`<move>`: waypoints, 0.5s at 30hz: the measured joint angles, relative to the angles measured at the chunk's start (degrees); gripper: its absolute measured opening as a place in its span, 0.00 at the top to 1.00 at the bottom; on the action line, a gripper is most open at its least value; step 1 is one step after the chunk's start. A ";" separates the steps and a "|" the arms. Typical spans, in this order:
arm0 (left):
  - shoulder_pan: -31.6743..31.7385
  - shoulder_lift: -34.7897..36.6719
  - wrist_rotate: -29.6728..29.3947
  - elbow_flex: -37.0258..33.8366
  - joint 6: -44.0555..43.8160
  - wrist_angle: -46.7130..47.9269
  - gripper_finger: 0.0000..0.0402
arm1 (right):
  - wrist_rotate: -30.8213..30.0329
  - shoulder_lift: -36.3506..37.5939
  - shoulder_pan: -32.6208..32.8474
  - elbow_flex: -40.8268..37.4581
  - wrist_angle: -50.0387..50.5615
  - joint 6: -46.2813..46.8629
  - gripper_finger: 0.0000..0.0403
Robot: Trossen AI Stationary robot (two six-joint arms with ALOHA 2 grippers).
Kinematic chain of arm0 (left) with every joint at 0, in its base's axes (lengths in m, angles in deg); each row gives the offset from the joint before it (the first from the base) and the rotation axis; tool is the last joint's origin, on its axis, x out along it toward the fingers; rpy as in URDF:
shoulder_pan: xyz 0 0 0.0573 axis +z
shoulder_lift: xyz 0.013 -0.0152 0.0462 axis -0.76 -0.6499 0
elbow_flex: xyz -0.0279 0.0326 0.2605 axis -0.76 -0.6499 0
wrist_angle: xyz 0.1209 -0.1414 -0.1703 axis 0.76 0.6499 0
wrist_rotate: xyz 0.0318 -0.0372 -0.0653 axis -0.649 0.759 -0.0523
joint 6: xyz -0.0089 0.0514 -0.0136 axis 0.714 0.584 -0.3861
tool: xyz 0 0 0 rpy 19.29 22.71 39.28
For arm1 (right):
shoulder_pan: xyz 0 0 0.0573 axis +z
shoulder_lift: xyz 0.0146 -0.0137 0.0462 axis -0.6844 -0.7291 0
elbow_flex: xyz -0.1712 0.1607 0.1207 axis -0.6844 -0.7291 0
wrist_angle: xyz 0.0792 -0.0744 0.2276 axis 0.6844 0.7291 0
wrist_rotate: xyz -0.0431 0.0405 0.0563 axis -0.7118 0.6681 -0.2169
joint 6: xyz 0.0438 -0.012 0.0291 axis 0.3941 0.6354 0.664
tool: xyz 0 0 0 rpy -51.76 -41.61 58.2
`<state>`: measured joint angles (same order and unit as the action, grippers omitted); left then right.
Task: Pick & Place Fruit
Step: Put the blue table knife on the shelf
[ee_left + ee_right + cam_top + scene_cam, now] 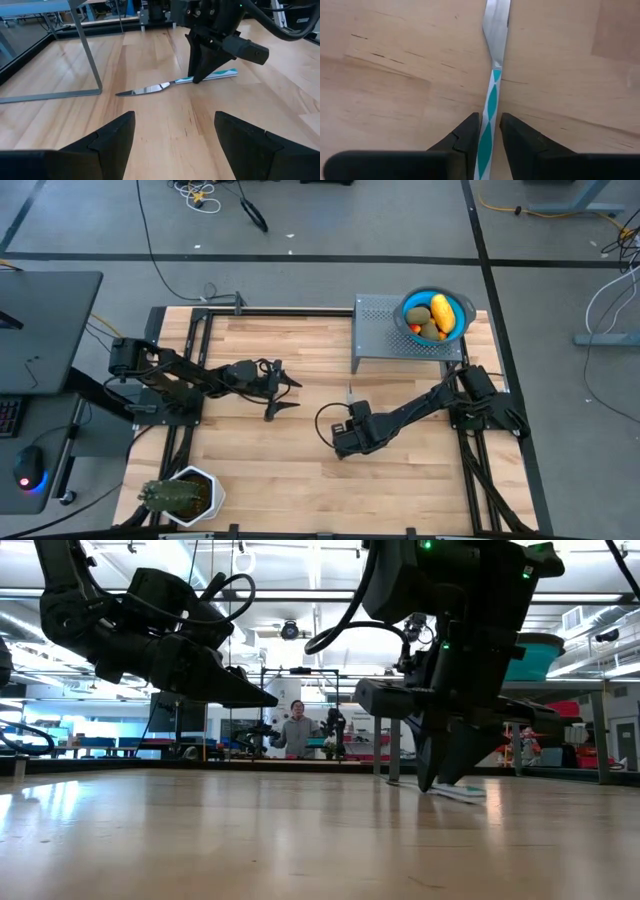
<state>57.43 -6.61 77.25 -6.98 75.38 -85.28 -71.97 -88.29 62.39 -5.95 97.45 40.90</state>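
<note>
The fruit lies in a blue bowl on a grey perforated stand at the table's far right. I make out a yellow oblong piece, two olive-brown ones and orange-red bits; the black ball is not visible. My right gripper points down at mid-table and is closing on a slim knife with a light-blue patterned handle. My left gripper hovers open to the left of it, above the table, holding nothing. My right gripper has the knife's handle between its two fingers, roughly mid-handle. The fingers come from above, pointing down, one on each side of the handle. The knife lies flat on the table, its blade stretching away from the fingers.
A spiky green plant in a white pot stands at the near left corner. The grey stand's legs rise from the table's far right part. Bare wood spreads between the arms and toward the near edge. A person stands in the room far behind.
</note>
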 joint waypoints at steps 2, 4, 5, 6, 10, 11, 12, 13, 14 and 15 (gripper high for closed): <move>-0.02 0.00 0.20 0.00 -0.04 0.00 0.31 | 0.11 -0.02 -0.01 -0.02 -0.21 -0.53 0.78; -0.02 0.00 0.20 0.00 -0.04 0.04 0.31 | 0.10 -0.04 -0.01 -0.04 -0.24 -0.72 0.80; -0.02 0.00 0.20 0.00 -0.06 0.08 0.31 | 0.15 -0.04 -0.01 -0.04 0.01 -0.72 0.80; -0.02 0.00 0.22 0.00 -0.08 0.13 0.31 | 0.32 -0.04 -0.02 -0.04 0.35 -0.46 0.80; -0.02 0.00 0.21 0.00 -0.11 0.20 0.31 | 0.65 -0.13 -0.03 0.00 2.76 2.89 0.80; -0.02 0.00 0.22 0.00 -0.11 0.20 0.31 | 0.72 -0.13 -0.03 0.00 3.42 3.40 0.80; -0.02 0.00 0.22 0.00 -0.13 0.20 0.31 | 0.78 -0.13 -0.03 -0.02 3.78 3.93 0.81; -0.02 0.00 0.22 0.00 -0.11 0.20 0.31 | 0.80 -0.15 -0.03 -0.02 4.05 4.43 0.81; -0.02 0.00 0.22 0.00 -0.11 0.20 0.31 | 0.82 -0.15 -0.03 -0.04 4.23 5.00 0.82; -0.02 0.00 0.22 0.00 -0.11 0.20 0.31 | 0.85 -0.15 -0.03 -0.04 4.41 5.77 0.83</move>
<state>57.41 -6.61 77.47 -6.98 75.27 -85.09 -71.13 -88.44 62.37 -6.00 101.86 46.67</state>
